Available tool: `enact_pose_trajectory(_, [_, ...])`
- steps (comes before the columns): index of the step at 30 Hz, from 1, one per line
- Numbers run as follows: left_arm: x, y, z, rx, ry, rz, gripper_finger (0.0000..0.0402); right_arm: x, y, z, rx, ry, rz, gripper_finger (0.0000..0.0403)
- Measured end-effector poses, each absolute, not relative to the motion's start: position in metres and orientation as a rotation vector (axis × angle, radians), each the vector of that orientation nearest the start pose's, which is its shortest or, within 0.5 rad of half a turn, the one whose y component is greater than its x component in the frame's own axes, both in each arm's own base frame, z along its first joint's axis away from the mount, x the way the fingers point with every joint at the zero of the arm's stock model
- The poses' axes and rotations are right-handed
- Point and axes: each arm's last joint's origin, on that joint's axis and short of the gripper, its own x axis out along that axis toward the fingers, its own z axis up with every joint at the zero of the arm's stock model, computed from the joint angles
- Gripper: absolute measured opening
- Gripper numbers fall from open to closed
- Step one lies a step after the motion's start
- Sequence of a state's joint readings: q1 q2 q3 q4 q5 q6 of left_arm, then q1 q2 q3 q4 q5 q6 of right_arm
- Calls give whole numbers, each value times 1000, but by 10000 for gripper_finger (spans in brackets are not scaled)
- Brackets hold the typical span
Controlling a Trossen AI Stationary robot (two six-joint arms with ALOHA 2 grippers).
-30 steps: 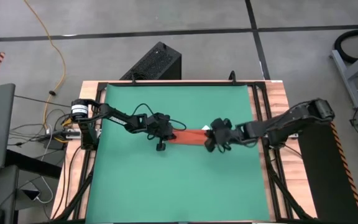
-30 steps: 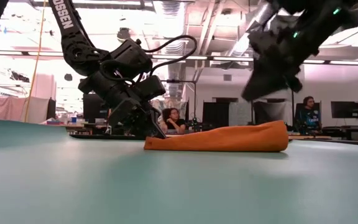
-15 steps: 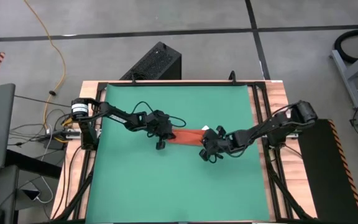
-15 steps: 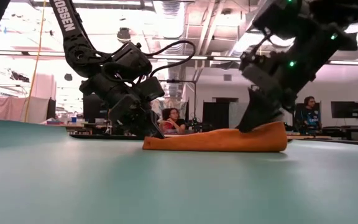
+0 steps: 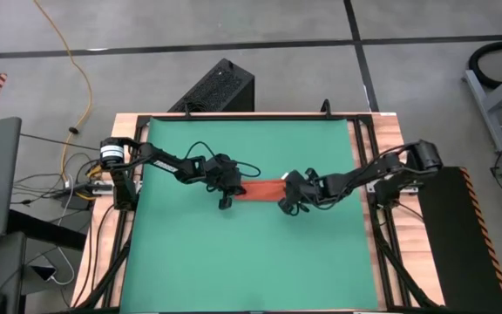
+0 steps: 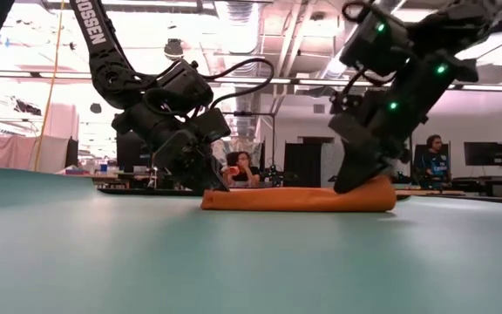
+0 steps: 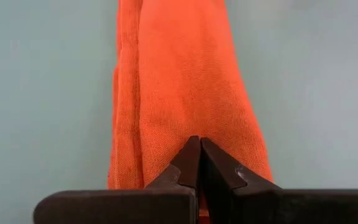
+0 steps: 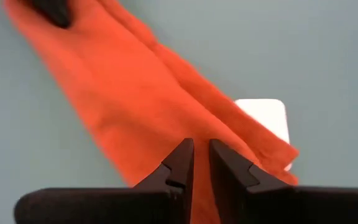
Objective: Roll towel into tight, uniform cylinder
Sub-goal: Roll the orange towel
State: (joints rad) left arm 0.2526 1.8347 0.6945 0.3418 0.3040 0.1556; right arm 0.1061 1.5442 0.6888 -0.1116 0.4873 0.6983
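Observation:
The orange-red towel [image 5: 262, 189] lies as a long roll across the middle of the green mat [image 5: 251, 262], its length running left to right. Its white tag [image 8: 263, 115] sticks out at the right end. My left gripper [image 5: 233, 191] is shut at the roll's left end. My right gripper [image 5: 287, 193] stands on the roll's right end with only a narrow gap between its fingertips. In the low view the roll [image 6: 295, 200] lies flat on the mat between the left gripper [image 6: 217, 187] and the right gripper [image 6: 348, 184]. My left gripper presses its shut fingertips [image 7: 191, 152] on the top of the roll's left end [image 7: 185, 118]. It comes slanting down from the table's left, along the roll. The roll lies on the mat beneath it. My right gripper has its fingertips [image 8: 182, 155] on the roll's right end [image 8: 166, 118], beside the tag, with cloth showing in the narrow gap. It comes slanting down from the table's right. The end is dented under them [image 6: 364, 194] and lies on the mat.
Bare green mat lies on the near and far sides of the roll. A black frame [image 5: 390, 139] borders the mat. A black box [image 5: 220, 85] stands on the floor beyond the far edge. People sit in the room behind [image 6: 242, 167].
My right gripper has come down and toward the table's left onto the roll's right end. That end, which stood rounded and high, now lies pressed flatter. The rest of the roll has stayed where it was.

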Motion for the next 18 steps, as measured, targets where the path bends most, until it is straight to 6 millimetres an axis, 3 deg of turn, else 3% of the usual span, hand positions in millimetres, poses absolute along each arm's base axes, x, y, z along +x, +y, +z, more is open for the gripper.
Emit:
enact_pose_trajectory(10, [301,66,106,-156,753,-132,0,284,-2,115,386,796,-701,72])
enact_pose_trajectory(14, [294,63,129,-204,727,-147,0,287,-5,107,460,807,-695,72])
enact_pose_trajectory(18, [289,54,169,-146,604,-125,0,287,-5,106,500,796,-713,72])
